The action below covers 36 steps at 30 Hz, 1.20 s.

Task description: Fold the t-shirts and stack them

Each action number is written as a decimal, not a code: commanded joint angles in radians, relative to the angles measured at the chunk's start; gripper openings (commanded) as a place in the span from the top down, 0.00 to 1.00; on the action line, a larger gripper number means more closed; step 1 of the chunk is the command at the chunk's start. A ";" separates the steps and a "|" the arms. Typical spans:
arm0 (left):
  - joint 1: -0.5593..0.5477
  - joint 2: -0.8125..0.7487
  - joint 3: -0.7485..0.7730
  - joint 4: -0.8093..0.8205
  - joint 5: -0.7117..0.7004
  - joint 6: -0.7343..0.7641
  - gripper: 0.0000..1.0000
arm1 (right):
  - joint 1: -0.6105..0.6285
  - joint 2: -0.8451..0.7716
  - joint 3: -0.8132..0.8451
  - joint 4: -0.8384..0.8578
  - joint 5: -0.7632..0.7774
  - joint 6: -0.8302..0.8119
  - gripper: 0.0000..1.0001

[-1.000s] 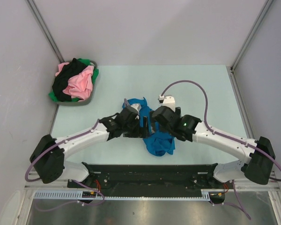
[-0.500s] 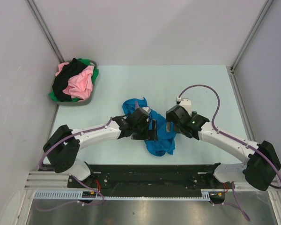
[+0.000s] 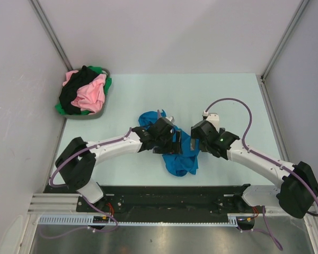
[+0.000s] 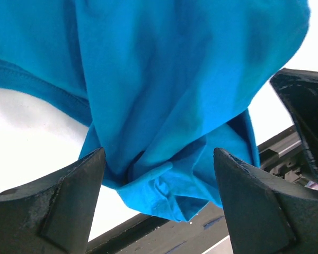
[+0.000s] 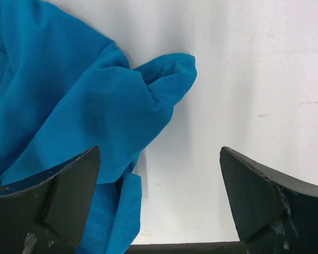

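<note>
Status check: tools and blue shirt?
Left tool open, straddling bunched blue shirt. Right tool open, empty, over shirt's edge. Nothing in the way; other shirts in basket.

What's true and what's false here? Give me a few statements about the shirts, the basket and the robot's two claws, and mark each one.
1. The blue t-shirt lies neatly folded. False: it lies crumpled in a heap on the table.
2. The left gripper and the right gripper both stand open. True.
3. The basket holds pink, black and green t-shirts. True.
4. The basket stands at the table's far right corner. False: it stands at the far left corner.
</note>
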 commanded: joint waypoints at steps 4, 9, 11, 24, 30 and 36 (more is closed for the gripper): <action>-0.004 -0.033 -0.081 0.011 -0.018 -0.016 0.14 | -0.007 -0.030 -0.015 0.039 -0.011 -0.002 0.00; -0.004 -0.079 -0.133 0.018 -0.030 -0.016 0.16 | -0.006 -0.027 -0.018 0.046 -0.023 -0.002 0.00; -0.004 -0.096 -0.162 0.023 -0.028 -0.017 0.17 | -0.007 -0.029 -0.018 0.042 -0.023 -0.002 0.01; -0.004 -0.342 -0.366 -0.011 -0.097 -0.059 0.17 | -0.009 -0.044 -0.018 0.035 -0.037 0.003 0.02; -0.004 -0.285 -0.351 0.001 -0.096 -0.054 0.16 | -0.009 -0.050 -0.016 0.035 -0.043 0.006 0.02; -0.003 -0.193 -0.288 0.015 -0.129 -0.050 0.16 | -0.009 -0.068 -0.018 0.019 -0.031 0.006 0.02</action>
